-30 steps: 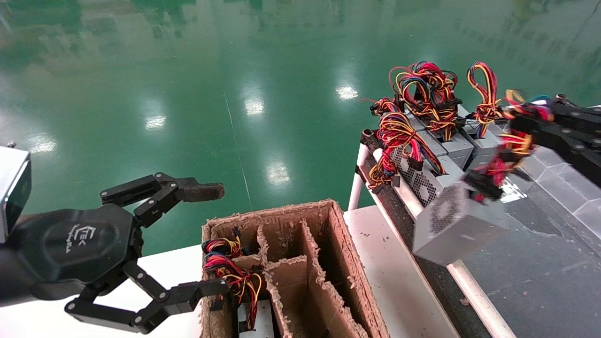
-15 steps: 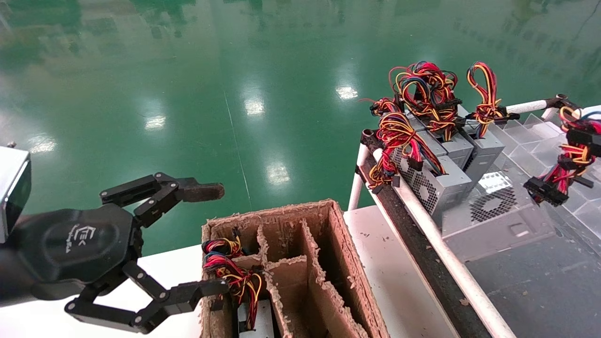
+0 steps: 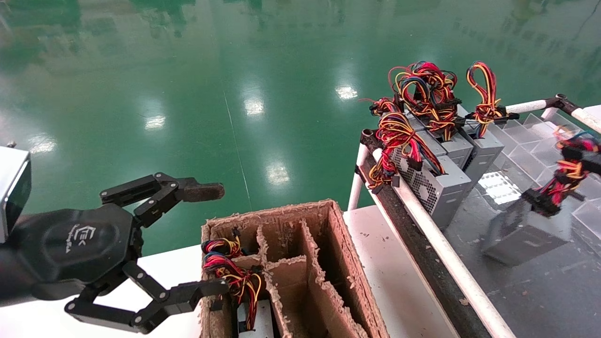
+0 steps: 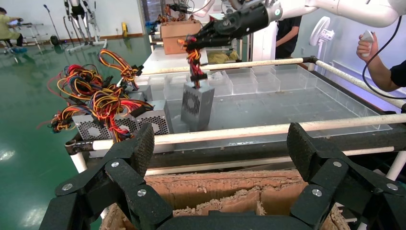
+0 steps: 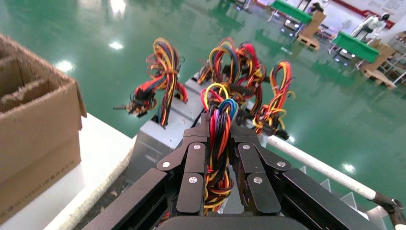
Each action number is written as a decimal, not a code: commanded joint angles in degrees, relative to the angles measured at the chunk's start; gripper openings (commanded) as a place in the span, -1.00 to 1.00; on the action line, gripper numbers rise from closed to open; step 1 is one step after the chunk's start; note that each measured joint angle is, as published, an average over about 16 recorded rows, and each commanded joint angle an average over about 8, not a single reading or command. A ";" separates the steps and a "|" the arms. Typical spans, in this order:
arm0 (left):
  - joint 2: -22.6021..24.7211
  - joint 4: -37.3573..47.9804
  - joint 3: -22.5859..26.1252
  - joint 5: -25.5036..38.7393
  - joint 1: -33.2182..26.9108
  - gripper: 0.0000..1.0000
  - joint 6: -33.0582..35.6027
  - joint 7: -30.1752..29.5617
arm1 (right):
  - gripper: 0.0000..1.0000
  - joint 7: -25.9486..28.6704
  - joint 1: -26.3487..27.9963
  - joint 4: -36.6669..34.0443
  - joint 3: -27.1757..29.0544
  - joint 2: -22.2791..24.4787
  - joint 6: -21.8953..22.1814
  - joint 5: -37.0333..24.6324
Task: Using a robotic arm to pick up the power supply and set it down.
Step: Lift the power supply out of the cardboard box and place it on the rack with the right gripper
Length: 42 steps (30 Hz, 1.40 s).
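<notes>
A grey power supply (image 3: 525, 233) hangs tilted by its red, yellow and black wires (image 3: 563, 180) over the dark tray floor (image 3: 530, 291), right of the rail. My right gripper (image 5: 218, 125) is shut on that wire bundle (image 5: 218, 143). In the left wrist view the same gripper (image 4: 195, 41) holds the supply (image 4: 197, 104) from above. I cannot tell whether the supply's lower corner touches the floor. Several identical supplies (image 3: 439, 185) stand in a row at the tray's far left corner. My left gripper (image 3: 213, 237) is parked open and holds nothing, beside the cardboard box.
A divided cardboard box (image 3: 339, 244) sits on the white table (image 3: 392, 277), with two wired supplies (image 3: 232, 277) in its left cells. A white rail (image 3: 434, 237) edges the tray. Clear plastic dividers (image 3: 528, 157) line the tray's back. A person's hand (image 4: 369, 48) is beyond the tray.
The right gripper has carried the hanging power supply to the right, away from the rail and the row, and the supply has swung and tilted. The left gripper has not moved.
</notes>
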 commanded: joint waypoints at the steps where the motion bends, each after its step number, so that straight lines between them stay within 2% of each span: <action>1: 0.00 0.00 0.00 0.00 0.00 1.00 0.00 0.00 | -1.00 -0.23 0.84 -0.02 -0.79 -0.59 0.40 -1.20; 12: 0.00 0.00 0.00 0.00 0.00 1.00 0.00 0.00 | -1.00 -0.52 14.98 -4.32 -7.60 -9.13 0.46 -10.28; 19: 0.00 0.00 0.00 0.00 0.00 1.00 0.00 0.00 | -1.00 -3.54 23.24 -11.13 -11.00 -14.54 0.38 -15.54; 30: 0.00 0.00 0.01 0.00 0.00 1.00 0.00 0.00 | -1.00 -9.15 32.28 -22.18 -13.66 -20.51 -2.18 -19.18; 31: 0.00 0.00 0.01 0.00 0.00 1.00 0.00 0.00 | -0.95 -9.61 32.88 -23.04 -13.94 -20.98 -2.48 -19.53; 32: 0.00 0.00 0.01 0.00 0.00 1.00 0.00 0.00 | -0.78 -10.04 33.44 -23.90 -14.21 -21.42 -2.75 -19.88; 38: 0.00 0.00 0.01 -0.01 0.00 1.00 0.00 0.00 | 0.72 -12.01 35.99 -28.70 -15.34 -23.14 -4.11 -21.36; 39: 0.00 0.00 0.01 -0.01 0.00 1.00 0.00 0.00 | 0.92 -12.30 36.26 -29.39 -15.43 -23.28 -4.33 -21.48; 40: 0.00 0.00 0.01 -0.01 0.00 1.00 0.00 0.00 | 1.00 -12.61 36.50 -30.06 -15.51 -23.39 -4.56 -21.58; 42: 0.00 0.00 0.01 -0.01 0.00 1.00 0.00 0.00 | 1.00 -13.26 36.86 -31.27 -15.64 -23.53 -4.96 -21.74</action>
